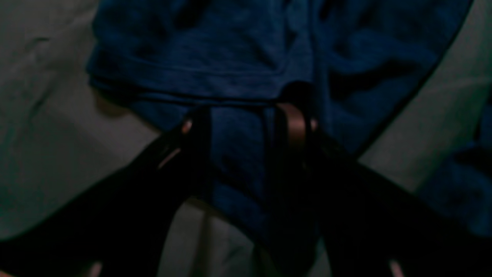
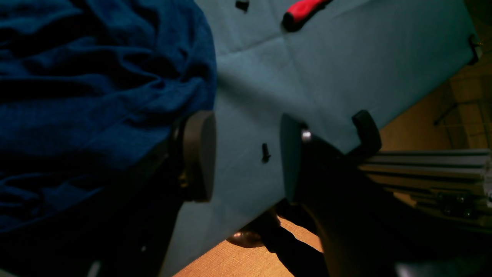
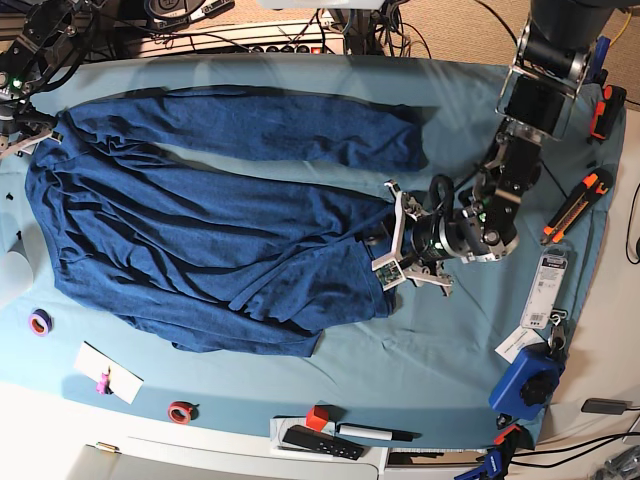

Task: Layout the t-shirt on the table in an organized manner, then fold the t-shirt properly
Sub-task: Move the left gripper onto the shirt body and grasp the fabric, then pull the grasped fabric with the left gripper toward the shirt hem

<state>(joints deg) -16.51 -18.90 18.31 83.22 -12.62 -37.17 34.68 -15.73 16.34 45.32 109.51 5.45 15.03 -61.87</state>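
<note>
The dark navy t-shirt (image 3: 210, 230) is spread, rumpled, across the bench (image 3: 450, 350). Its edge appears below the part-open left tool (image 1: 250, 123). The right tool (image 2: 246, 154) is held wide, empty, beside the cloth. A utility knife (image 3: 578, 203) lies nearby.

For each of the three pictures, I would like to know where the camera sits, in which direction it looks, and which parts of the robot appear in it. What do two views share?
Left wrist: on the left arm, looking along the left gripper, part open over the t-shirt.
Right wrist: on the right arm, looking past the open right gripper across the table to its edge.
Base: overhead, looking down on the table; the left arm and left gripper show at right, the right arm at upper left.
Shared: all three show the t-shirt.
</note>
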